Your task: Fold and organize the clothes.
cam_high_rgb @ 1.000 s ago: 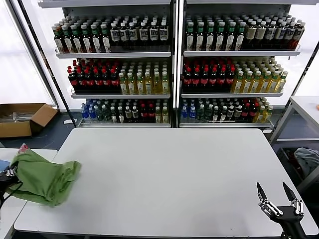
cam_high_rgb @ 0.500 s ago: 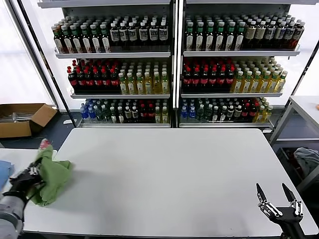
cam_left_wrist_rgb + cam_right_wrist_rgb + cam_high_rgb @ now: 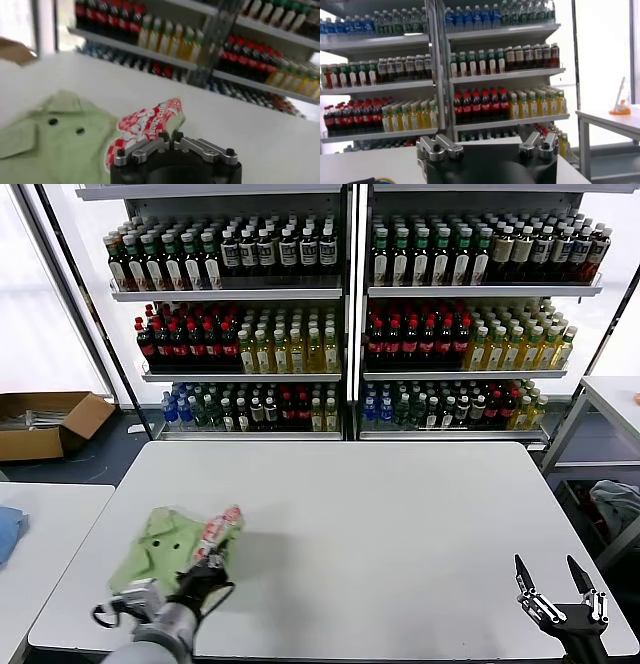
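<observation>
While clamped on light green shirt [image 3: 170, 546] at checkered print, left gripper [image 3: 203, 569] fingers closed, lower left of frame on counter [image 3: 400, 524]. Step: laying out. Next: release, flatten. Right gripper [image 3: 556, 586] parked lower right, fingers spread, empty.

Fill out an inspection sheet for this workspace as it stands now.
Surface: white table, mostly bare.
Job's things: green shirt bunched near the table's front left, checkered print showing.
Clutter: blue cloth on the side table at left.
Grippers: left gripper shut on the shirt; right gripper open, parked at the front right corner.
Cables: black cable by the left arm.
Surroundings: bottle shelves behind; cardboard box on the floor.
</observation>
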{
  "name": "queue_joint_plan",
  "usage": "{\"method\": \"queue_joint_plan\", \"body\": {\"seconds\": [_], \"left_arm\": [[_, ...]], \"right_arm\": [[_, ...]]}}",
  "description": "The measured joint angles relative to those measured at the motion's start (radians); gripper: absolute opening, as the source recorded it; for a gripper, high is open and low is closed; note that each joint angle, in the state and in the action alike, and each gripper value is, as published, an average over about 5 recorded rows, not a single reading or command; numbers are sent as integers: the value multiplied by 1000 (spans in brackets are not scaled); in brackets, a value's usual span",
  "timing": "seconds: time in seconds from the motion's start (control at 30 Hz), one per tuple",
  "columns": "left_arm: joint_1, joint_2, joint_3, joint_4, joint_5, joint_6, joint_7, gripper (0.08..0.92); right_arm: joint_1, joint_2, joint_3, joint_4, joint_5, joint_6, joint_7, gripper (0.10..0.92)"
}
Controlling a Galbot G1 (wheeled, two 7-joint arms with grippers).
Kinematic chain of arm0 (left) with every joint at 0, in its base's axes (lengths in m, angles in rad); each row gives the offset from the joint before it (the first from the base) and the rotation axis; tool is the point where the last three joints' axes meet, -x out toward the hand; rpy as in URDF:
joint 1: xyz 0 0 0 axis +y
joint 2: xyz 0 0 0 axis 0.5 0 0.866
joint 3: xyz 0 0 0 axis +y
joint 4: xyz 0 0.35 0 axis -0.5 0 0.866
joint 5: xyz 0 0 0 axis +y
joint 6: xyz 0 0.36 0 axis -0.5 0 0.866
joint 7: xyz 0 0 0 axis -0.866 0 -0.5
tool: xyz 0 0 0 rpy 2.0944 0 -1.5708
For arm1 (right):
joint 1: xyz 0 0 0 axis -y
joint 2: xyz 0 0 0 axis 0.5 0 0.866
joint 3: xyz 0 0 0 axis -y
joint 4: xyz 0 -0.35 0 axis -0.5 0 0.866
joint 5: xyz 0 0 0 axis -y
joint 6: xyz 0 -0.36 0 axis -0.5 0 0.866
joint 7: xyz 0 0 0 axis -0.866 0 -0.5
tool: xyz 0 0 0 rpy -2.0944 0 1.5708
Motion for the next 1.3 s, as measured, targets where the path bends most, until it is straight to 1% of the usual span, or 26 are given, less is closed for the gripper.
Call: {"method": "queue_joint_plan", "body": {"seconds": [0.17, 0.27, 0.37, 0.47, 0.6, 0.87, 1.0, 1.13, 1.2, 1.3], "left_arm": [[-52, -43, 139, 62, -14, 1, -47, 95], [-83, -55, 190, 84, -24, 1, -63, 96], [-112, -62, 223, 98, -33, -2, -72, 122], [-139, -71, 247, 113, -36, -11, -73, 193], [-164, -78, 272, 123, -36, -37, -60, 314], [-170, -69, 274, 110, -15, -101, 1, 539], [-164, -50, 226, 80, -14, -118, 29, 661], [-153, -24, 147, 43, -26, -126, 47, 768], [-145, -15, 103, 23, -35, -128, 53, 804], [-127, -11, 42, -5, -44, -132, 61, 820]], "right_arm": [[-5, -5, -14, 11, -17, -15, 9, 823], [-5, -13, -33, 16, -36, -28, 17, 823], [2, -25, -63, 20, -63, -46, 26, 823], [12, -38, -100, 24, -89, -68, 37, 823], [33, -59, -153, 24, -117, -107, 55, 823], [126, -111, -330, -13, -135, -222, 133, 823], [200, -119, -463, -54, -125, -286, 172, 823], [285, -115, -602, -112, -106, -337, 202, 823], [326, -108, -666, -145, -92, -354, 218, 823], [384, -91, -747, -194, -58, -374, 244, 823]]}}
